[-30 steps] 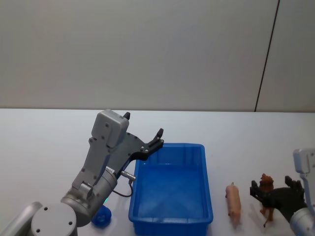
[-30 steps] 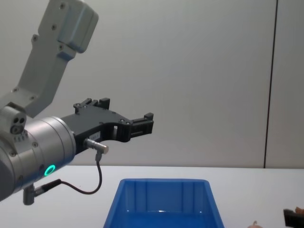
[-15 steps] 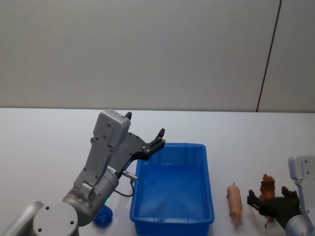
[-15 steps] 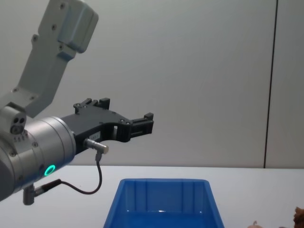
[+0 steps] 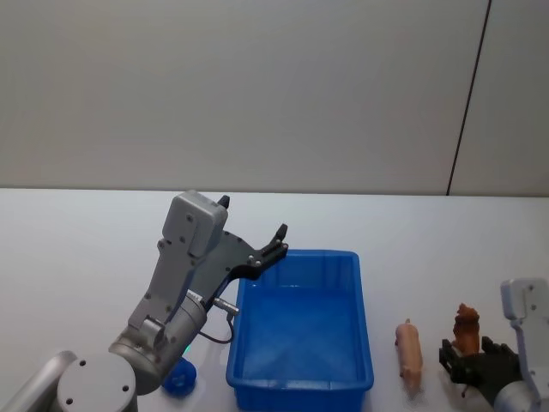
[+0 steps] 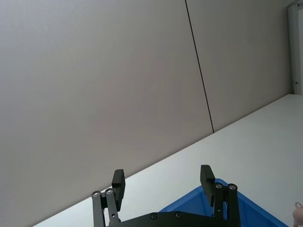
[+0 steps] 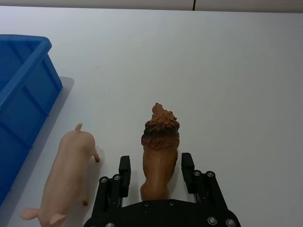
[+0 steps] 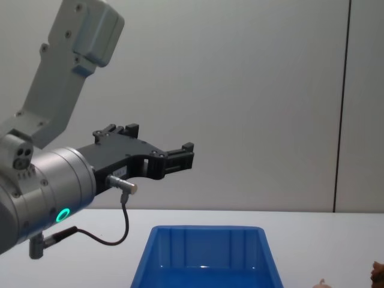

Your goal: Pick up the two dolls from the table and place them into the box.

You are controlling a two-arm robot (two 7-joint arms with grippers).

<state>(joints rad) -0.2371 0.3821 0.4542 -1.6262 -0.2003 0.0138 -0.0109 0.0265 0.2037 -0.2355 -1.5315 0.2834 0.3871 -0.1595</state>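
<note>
Around brown doll (image 7: 160,142), right gripper (image 7: 155,161) spread

Chest view: brown doll (image 8: 379,273), box (image 8: 204,247) cut off by frame edge.

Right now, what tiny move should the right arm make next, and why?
Probably close the jaws. The right gripper has its jaws open on either side of the brown doll, which stands on the table, with small gaps showing. The left gripper hangs open by the box.

Silver-grey arm casing (image 8: 54,192), black screw-studded left hand (image 6: 162,177), green ring light (image 8: 62,215), thin black cable (image 8: 114,240).
</note>
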